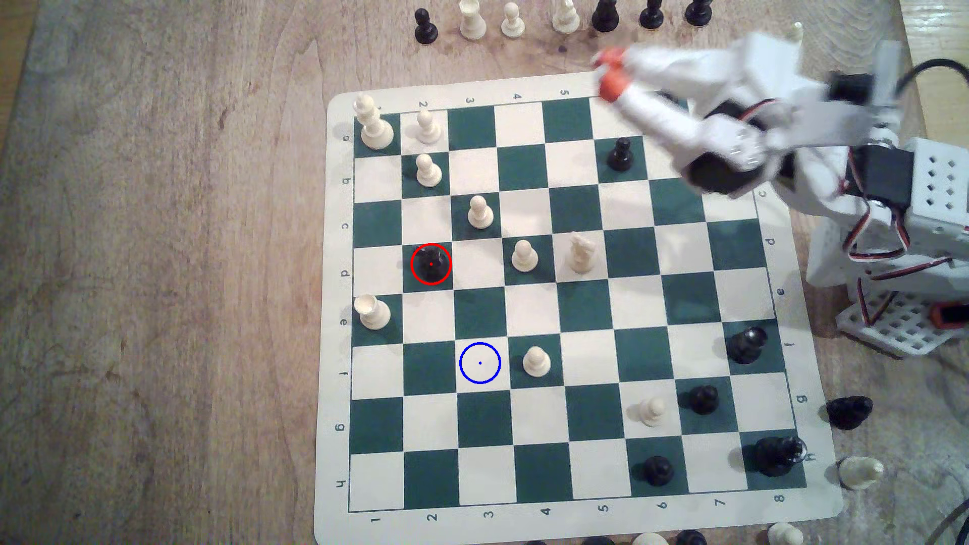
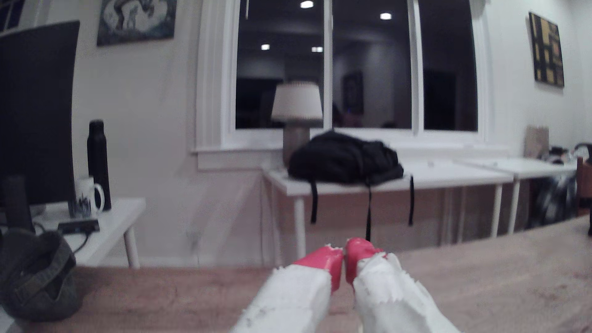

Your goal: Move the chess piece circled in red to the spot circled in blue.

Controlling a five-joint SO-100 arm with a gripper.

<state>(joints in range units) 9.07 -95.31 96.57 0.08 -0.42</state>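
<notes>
The tool [image 2: 345, 256], red-tipped on white fingers, is closed with its tips touching and nothing between them, raised over the board's [image 1: 860, 503] far edge at the exterior view's upper right. Well apart from it, toward that view's left, the black chess piece [image 1: 431, 263] stands upright on a green square inside the red ring. The blue-ringed spot [image 1: 480, 362], a bare cream square, lies farther still from the tool, just beside a cream pawn [image 1: 536, 360].
</notes>
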